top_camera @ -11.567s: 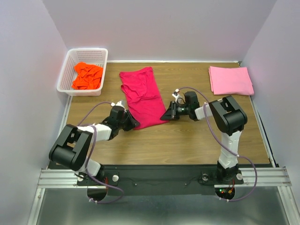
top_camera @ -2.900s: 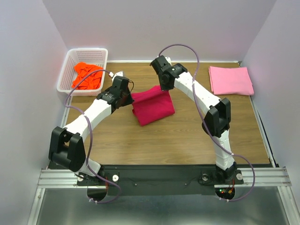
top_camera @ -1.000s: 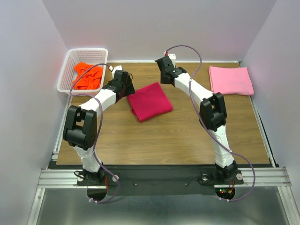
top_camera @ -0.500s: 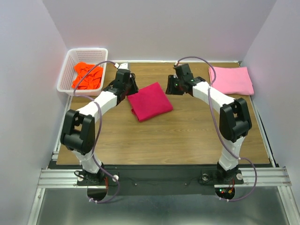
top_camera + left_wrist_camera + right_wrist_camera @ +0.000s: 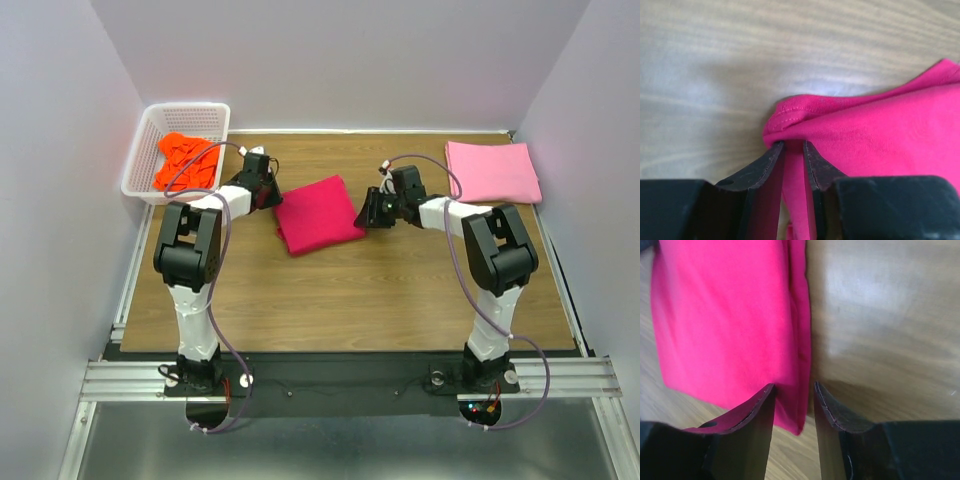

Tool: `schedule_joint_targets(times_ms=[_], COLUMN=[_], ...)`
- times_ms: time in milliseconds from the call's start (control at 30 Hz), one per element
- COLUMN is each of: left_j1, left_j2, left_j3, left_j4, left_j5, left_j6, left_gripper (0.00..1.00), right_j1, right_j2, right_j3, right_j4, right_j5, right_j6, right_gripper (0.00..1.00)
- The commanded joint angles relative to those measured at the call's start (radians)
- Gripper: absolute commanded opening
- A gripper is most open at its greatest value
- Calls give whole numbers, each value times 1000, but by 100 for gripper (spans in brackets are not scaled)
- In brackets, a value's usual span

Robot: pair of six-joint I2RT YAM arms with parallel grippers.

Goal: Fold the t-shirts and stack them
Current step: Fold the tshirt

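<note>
The crimson-red t-shirt [image 5: 315, 213] lies folded into a small rectangle at mid table. My left gripper [image 5: 268, 195] is at its left corner; in the left wrist view the left gripper [image 5: 792, 145] is shut on a bunched fold of the crimson-red t-shirt [image 5: 880, 130]. My right gripper [image 5: 372, 212] is at the shirt's right edge; in the right wrist view the right gripper [image 5: 792, 387] is open, its jaws straddling the edge of the crimson-red t-shirt [image 5: 725, 325]. The light pink t-shirt [image 5: 492, 170] lies folded at the back right. The bright orange t-shirt [image 5: 185, 162] lies crumpled in the basket.
A white plastic lattice basket [image 5: 187, 109] stands at the back left corner. The wooden table [image 5: 350, 300] is walled on three sides. Both arms reach inward from the near edge, the left arm folded back along the table's left side.
My right gripper has come down and nearer, from behind the crimson shirt to its right edge. My left arm has reached farther back, with its gripper at the shirt's left corner.
</note>
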Motion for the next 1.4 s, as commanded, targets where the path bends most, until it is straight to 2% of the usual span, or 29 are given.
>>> schedule_joint_targets(times_ms=[0, 100, 200, 300, 367, 433, 533, 567, 700, 833, 1033, 1100, 1267, 1367], left_j1=[19, 37, 39, 39, 39, 39, 39, 39, 39, 39, 46, 60, 89, 97], left_j2=[49, 81, 68, -10, -63, -127, -140, -134, -62, 1, 93, 116, 126, 101], left_j3=[79, 147, 199, 184, 150, 107, 108, 117, 150, 174, 197, 196, 156, 144], left_j4=[8, -1, -1, -1, 29, 55, 63, 63, 57, 60, 71, 71, 88, 63], left_j5=[21, 47, 50, 67, 84, 93, 109, 112, 118, 161, 179, 187, 207, 230], left_j6=[54, 78, 105, 92, 75, 71, 86, 97, 100, 95, 86, 68, 51, 45], left_gripper=[33, 34, 43, 67, 72, 72, 71, 68, 62, 58, 56, 56, 56, 56], right_j1=[0, 0, 0, 0, -4, -7, -7, -6, -7, -7, -10, -21, -71, -96], right_j2=[-8, -63, -115, -134, -117, -56, 42, 123, 311, 475, 570, 578, 548, 503], right_j3=[-58, -90, -90, 2, 63, 140, 334, 452, 699, 864, 832, 775, 576, 522], right_j4=[116, 116, 111, 75, 57, 57, 62, 65, 76, 93, 130, 137, 281, 352], right_j5=[-75, -55, -14, 28, 28, -6, -118, -153, -188, -251, -245, -236, -231, -254], right_j6=[27, 34, 46, 59, 65, 86, 102, 129, 174, 252, 258, 255, 287, 309], right_gripper=[42, 42, 42, 44, 45, 45, 45, 45, 45, 45, 45, 44, 44, 44])
